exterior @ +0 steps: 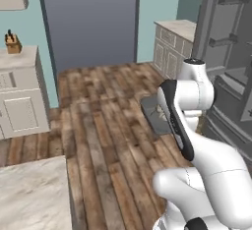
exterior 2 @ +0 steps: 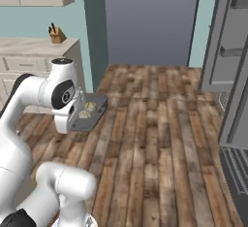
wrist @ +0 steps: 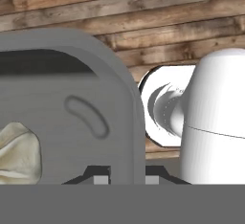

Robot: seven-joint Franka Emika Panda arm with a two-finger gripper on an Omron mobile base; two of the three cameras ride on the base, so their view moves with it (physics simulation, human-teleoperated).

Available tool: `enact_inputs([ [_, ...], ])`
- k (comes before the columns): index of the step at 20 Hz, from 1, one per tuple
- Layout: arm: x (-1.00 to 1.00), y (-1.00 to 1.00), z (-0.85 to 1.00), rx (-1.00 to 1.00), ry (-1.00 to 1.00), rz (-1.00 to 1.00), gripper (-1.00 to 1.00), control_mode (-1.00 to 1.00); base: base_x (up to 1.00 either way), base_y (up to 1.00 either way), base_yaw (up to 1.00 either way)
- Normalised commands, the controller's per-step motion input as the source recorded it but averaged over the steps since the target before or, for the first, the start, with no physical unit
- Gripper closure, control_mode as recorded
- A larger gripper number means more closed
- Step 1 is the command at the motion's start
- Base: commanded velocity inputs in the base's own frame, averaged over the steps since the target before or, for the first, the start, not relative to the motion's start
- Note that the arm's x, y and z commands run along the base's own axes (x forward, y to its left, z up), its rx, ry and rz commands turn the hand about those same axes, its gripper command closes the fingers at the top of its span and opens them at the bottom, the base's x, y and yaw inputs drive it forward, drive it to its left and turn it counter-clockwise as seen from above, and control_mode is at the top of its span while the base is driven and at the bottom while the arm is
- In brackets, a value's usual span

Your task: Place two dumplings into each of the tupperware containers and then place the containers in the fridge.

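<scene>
Grey container (exterior 2: 92,109), two pale dumplings (exterior 2: 88,110) inside, is held level above the wooden floor (exterior 2: 145,138), its rim clamped in the pincer (wrist: 125,177); the fridge (exterior: 231,67) stands open at right.

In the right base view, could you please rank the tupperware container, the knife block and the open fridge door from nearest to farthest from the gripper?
1. Tupperware container: held at its rim by the gripper, dumplings inside.
2. Knife block: on the counter behind, upper left.
3. Fridge door: across the floor, far right.
</scene>
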Motion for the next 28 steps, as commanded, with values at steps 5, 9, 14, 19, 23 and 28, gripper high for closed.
enact_inputs([
  [5,0.0,0.0,0.0,0.0,0.0,0.0,1.0,1.0,0.69,-0.05,-0.58],
  [9,0.0,0.0,0.0,0.0,0.0,0.0,1.0,1.0,0.49,0.14,-0.71],
  [14,0.0,0.0,0.0,0.0,0.0,0.0,1.0,1.0,0.6,0.52,-0.66],
  [19,0.0,0.0,0.0,0.0,0.0,0.0,1.0,1.0,0.69,0.88,-0.61],
  [23,0.0,0.0,0.0,0.0,0.0,0.0,1.0,1.0,0.55,0.76,-0.67],
  [28,0.0,0.0,0.0,0.0,0.0,0.0,1.0,1.0,0.41,0.57,-0.69],
])
